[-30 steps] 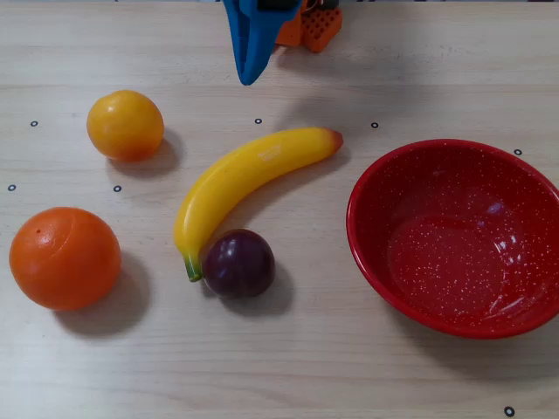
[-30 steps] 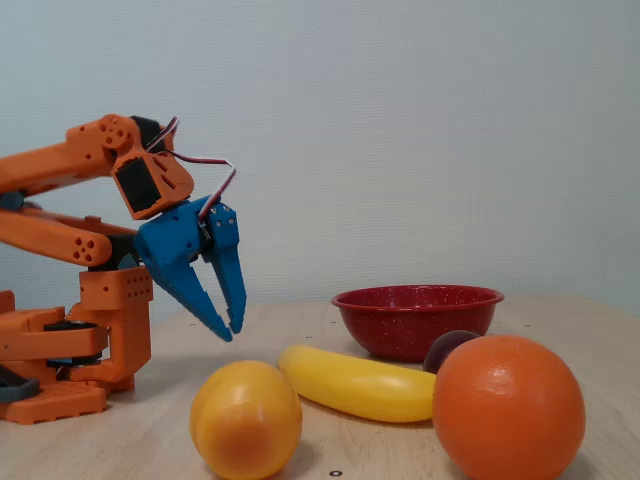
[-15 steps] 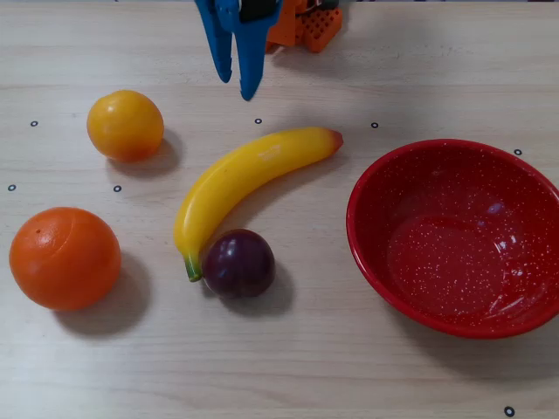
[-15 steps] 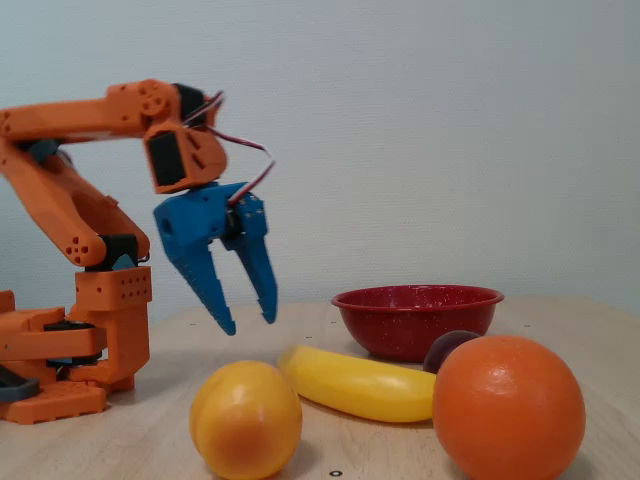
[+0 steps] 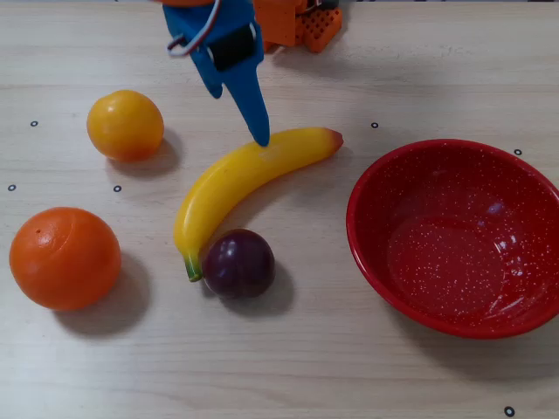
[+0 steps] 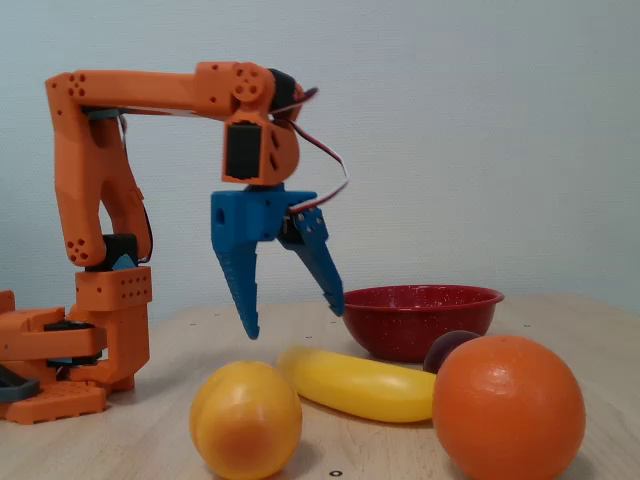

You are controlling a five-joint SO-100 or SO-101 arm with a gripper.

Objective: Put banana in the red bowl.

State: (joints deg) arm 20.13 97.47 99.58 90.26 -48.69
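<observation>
The yellow banana (image 5: 244,179) lies slantwise on the wooden table in the overhead view, with its orange-red tip toward the upper right and its green stem beside a dark plum. In the fixed view the banana (image 6: 360,382) lies behind the front fruits. The red bowl (image 5: 360,214) stands empty to the banana's right; the fixed view shows the red bowl (image 6: 420,325) farther back. My blue gripper (image 6: 293,322) hangs open and empty above the table. In the overhead view the gripper (image 5: 238,115) has one fingertip (image 5: 260,138) over the banana's upper edge.
A small yellow-orange fruit (image 5: 125,125) lies upper left and a large orange (image 5: 65,257) lower left. The dark purple plum (image 5: 238,262) touches the banana's stem end. The orange arm base (image 6: 70,350) stands at the table's far edge in the overhead view.
The arm has stretched out from its base and carried the gripper over the banana. The jaws have spread wider apart. No fruit or bowl has moved.
</observation>
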